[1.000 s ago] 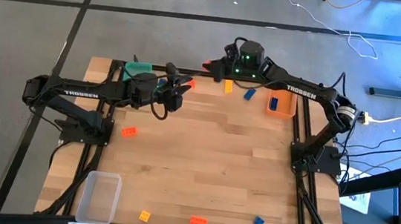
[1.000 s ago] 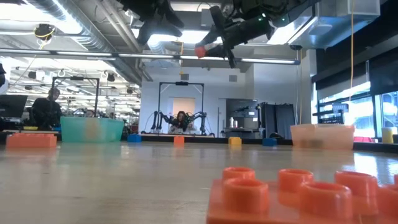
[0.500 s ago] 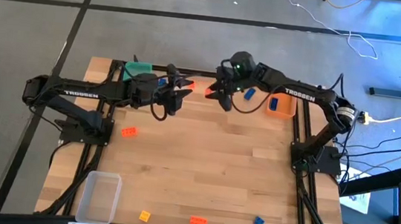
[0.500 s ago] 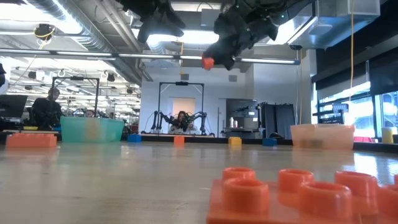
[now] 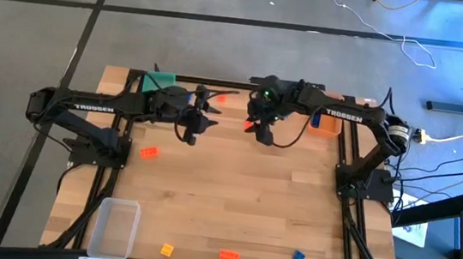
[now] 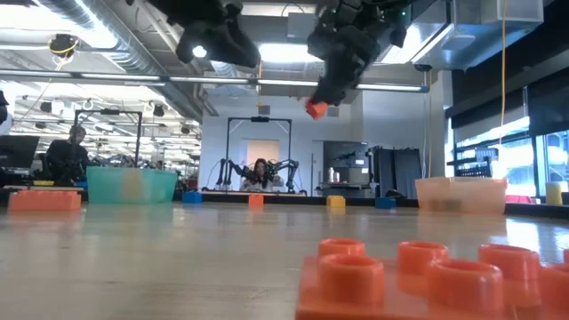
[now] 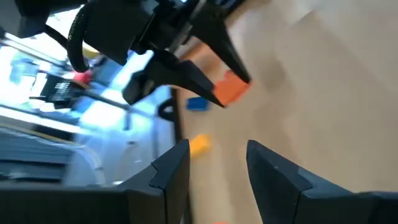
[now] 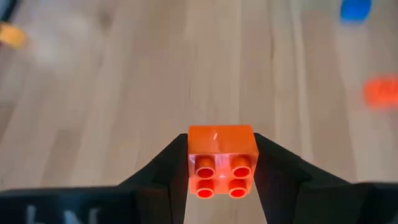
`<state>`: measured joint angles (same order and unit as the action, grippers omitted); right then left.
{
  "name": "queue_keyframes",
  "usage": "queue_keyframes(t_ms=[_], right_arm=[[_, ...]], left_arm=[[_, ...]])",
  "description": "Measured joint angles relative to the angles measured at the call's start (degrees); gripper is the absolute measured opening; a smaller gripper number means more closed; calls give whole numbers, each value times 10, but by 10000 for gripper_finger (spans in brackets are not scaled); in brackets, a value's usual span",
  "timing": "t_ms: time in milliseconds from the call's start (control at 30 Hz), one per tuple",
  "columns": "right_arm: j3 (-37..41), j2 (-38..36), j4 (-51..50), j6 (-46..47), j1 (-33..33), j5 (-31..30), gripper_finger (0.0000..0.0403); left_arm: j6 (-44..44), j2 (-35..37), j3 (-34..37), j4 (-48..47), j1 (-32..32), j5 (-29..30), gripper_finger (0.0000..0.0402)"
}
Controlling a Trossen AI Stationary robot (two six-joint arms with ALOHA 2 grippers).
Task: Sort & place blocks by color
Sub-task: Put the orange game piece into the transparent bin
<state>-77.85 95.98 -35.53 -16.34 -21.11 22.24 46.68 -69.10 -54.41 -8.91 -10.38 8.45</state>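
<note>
My right gripper [image 5: 253,127] hangs above the far middle of the table, shut on a small orange-red block [image 8: 222,155], which also shows in the low view [image 6: 316,109]. My left gripper [image 5: 205,114] hovers open just left of it, fingers apart [image 7: 217,158], holding nothing. Other blocks lie flat on the table: an orange one [image 5: 150,151] on the left, a yellow [image 5: 167,249], an orange [image 5: 229,255] and a blue [image 5: 298,256] along the near edge, and an orange one [image 5: 217,98] by the far edge. My right gripper pinches the orange-red block by two opposite side faces [image 8: 191,163], one finger on each. The studded face [image 8: 222,177] points back toward the wrist. The fingers [image 6: 333,76] slant down from the far side. The block is lifted clear, high above the table.
A green bin [image 5: 161,80] stands at the far left corner, an orange bin [image 5: 325,122] with a blue block at the far right, and a clear bin [image 5: 114,227] at the near left. Bare wood fills the table's middle. People sit in the room beyond.
My right gripper has swung from the table's far edge toward its middle and come down, tipping its fingers downward, with the orange-red block held all the while. My left gripper has turned a little where it hovers.
</note>
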Motion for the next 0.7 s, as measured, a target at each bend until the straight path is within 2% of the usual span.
queue_keyframes(t_ms=[133, 267, 433, 700], right_arm=[[0, 0, -75, 13, 10, -23, 140], [0, 0, -116, 47, 19, -23, 140], [0, 0, -145, 83, 30, -23, 140], [0, 0, -145, 88, 42, -31, 140]], left_arm=[[-15, 0, 0, -9, -11, -55, 149], [-13, 0, 0, -9, -18, -81, 149], [-15, 0, 0, -9, -19, -82, 149], [-15, 0, 0, -9, -18, -79, 149]])
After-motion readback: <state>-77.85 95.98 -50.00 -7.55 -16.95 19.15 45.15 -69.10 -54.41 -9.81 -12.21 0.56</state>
